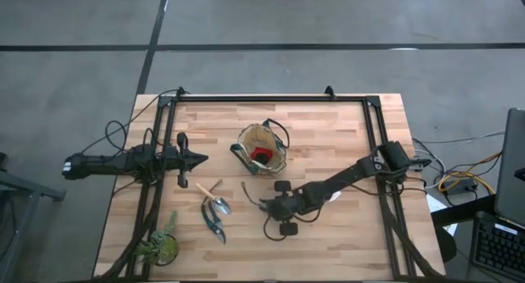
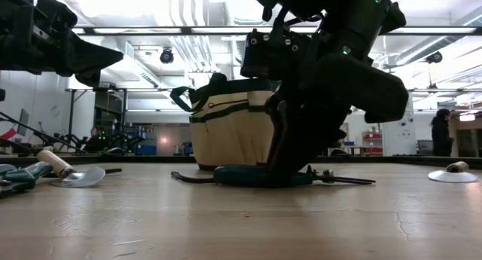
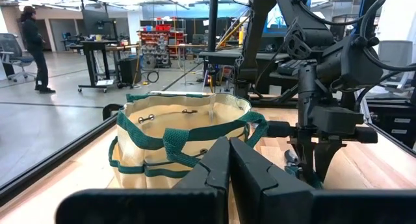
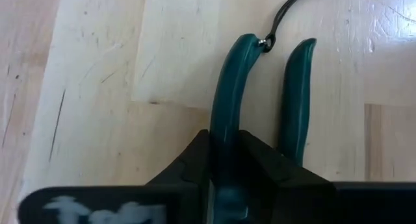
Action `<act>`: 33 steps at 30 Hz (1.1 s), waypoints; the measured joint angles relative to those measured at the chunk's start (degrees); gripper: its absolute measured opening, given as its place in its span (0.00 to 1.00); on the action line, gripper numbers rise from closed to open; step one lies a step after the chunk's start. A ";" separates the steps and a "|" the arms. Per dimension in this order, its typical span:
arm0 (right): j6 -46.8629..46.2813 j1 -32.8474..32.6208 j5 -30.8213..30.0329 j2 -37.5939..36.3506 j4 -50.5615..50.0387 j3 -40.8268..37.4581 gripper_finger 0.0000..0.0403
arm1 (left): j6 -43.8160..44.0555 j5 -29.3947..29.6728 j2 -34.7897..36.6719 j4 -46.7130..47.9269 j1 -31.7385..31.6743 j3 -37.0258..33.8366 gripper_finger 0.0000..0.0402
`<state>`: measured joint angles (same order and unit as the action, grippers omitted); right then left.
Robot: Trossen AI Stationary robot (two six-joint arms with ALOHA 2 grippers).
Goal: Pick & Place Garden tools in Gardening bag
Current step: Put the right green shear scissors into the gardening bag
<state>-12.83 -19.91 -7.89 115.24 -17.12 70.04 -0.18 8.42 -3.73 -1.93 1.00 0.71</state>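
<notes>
Gripping one teal handle of a pruning shears (image 4: 229,113), right pincer (image 4: 224,160) clenched on it, low at the worktop (image 1: 344,135) just in front of the gardening bag (image 1: 262,149). Shears lying flat on the wood, second handle free beside the pinched one. Red item (image 1: 259,157) inside the bag. Left pincer (image 1: 199,159) shut on nothing, raised left of the bag. Trowel (image 1: 213,198) and second shears (image 1: 215,224) lying together front-left, near the green plant (image 1: 157,247).
</notes>
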 joint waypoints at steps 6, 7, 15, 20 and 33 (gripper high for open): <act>1.73 -0.24 0.70 -0.95 -0.19 -0.13 0.11 | 0.00 0.00 -0.02 0.00 0.00 0.00 0.04; 1.96 -0.31 1.09 -1.41 -0.33 -0.21 0.11 | 0.01 -0.02 -0.02 0.00 0.02 0.00 0.04; 4.26 -1.61 0.44 -8.59 1.22 -1.17 0.11 | 0.00 0.00 -0.02 -0.01 0.00 0.00 0.04; 5.72 -2.33 -5.63 -15.67 5.85 -5.26 0.11 | 0.00 -0.02 -0.02 -0.04 0.02 0.00 0.04; 11.17 -1.68 -18.89 -32.79 52.94 -31.90 0.11 | 0.01 0.00 -0.13 -0.07 0.00 0.00 0.04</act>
<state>-1.66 -21.60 -26.77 82.46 35.82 38.14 -0.18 8.43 -3.86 -2.01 0.99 0.71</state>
